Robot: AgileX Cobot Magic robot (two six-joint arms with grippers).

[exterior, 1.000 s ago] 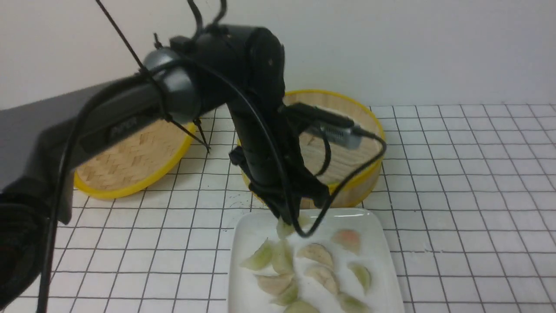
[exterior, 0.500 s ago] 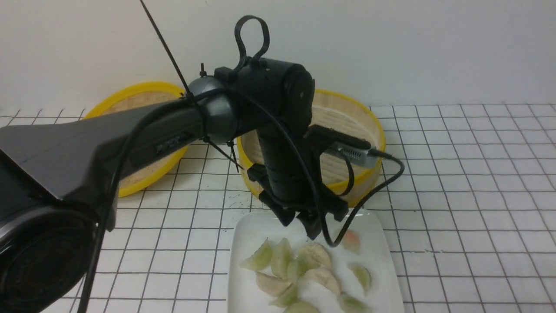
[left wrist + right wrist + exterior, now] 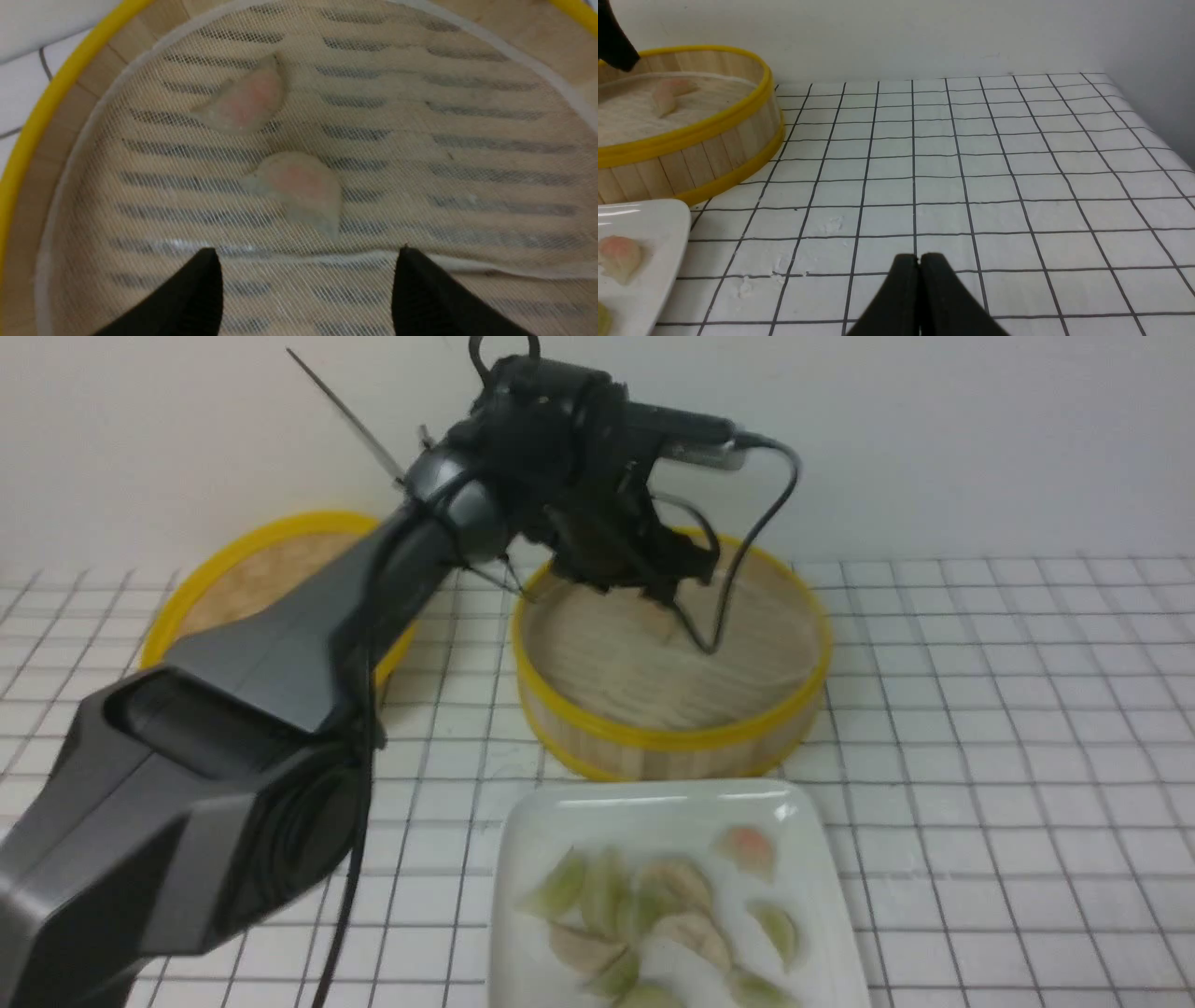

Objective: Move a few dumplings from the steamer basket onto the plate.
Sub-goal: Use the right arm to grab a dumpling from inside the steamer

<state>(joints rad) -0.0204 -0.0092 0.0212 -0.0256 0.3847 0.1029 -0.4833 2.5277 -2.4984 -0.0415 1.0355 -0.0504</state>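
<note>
Hovering over the basket point(image 3: 672, 739), the left end effector point(image 3: 306, 289) is spreading wide, gripping nothing; the right one point(image 3: 920, 259) is staying shut.

Left claw point(image 3: 306, 280) spread wide; right claw point(image 3: 919, 259) shut

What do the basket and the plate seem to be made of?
Basket: matt bamboo or pale wood, going by the grainy upright strips; its yellow rim could be painted or dyed.

Plate: glossy white, with bright glints on the rim; likely ceramic, possibly plastic.
</note>
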